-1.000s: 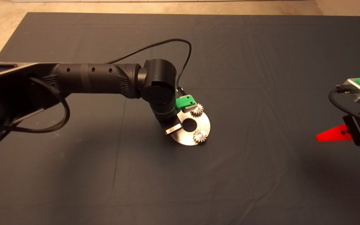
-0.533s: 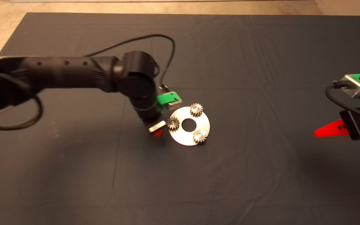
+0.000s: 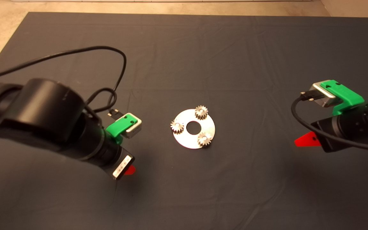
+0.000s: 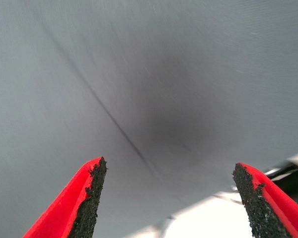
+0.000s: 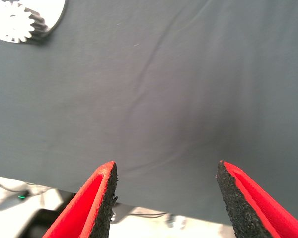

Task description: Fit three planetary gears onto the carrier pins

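Observation:
A flat silver disc (image 3: 209, 126) with a large centre hole lies at the middle of the mat. Three small toothed planetary gears sit on it around the hole, at the far side (image 3: 201, 112), the left (image 3: 177, 126) and the near right (image 3: 204, 139); the carrier pins show only as bright spots in their centres. My left gripper (image 4: 171, 198) is open over bare mat, well left of the disc, with nothing between its fingers. My right gripper (image 5: 164, 196) is open over bare mat far to the right; one gear (image 5: 12, 22) shows in a corner of its wrist view.
The dark mat (image 3: 184, 191) covers the table, with light floor beyond its far edge (image 3: 158, 6). A black cable (image 3: 75, 52) loops from the left wrist above the mat. The right arm's cable (image 3: 302, 121) hangs beside its wrist.
The left arm has drawn back from the disc toward the left and near side, uncovering the third gear on the disc's left. The right gripper has shifted slightly inward.

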Robot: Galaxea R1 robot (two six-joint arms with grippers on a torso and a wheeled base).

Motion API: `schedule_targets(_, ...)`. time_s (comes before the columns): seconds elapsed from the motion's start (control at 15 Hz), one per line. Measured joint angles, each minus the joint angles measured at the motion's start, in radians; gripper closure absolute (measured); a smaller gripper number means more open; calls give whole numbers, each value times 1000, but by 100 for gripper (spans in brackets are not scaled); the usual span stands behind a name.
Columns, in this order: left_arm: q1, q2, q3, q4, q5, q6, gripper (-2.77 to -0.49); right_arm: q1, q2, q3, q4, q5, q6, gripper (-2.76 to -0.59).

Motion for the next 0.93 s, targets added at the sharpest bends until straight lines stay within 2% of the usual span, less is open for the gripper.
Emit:
schedule_targets(0.13,-20,-29,65,-14,3,-150,-178,-53,38,14,-19,0,79,-147)
schedule_targets(0.27,-31,-47,112,-28,1,-237,-178,-88,75,25,-24,3,172,-147)
schedule_targets(0.47,-41,-74,133,-36,1,-263,-178,-107,102,31,-25,0,216,-147)
schedule_targets(0.67,-41,-101,142,-41,2,-274,-178,-135,115,36,-24,1,231,-147)
schedule_targets(0.93,-41,-126,145,-44,1,-276,-178,-152,124,39,-24,1,236,-147)
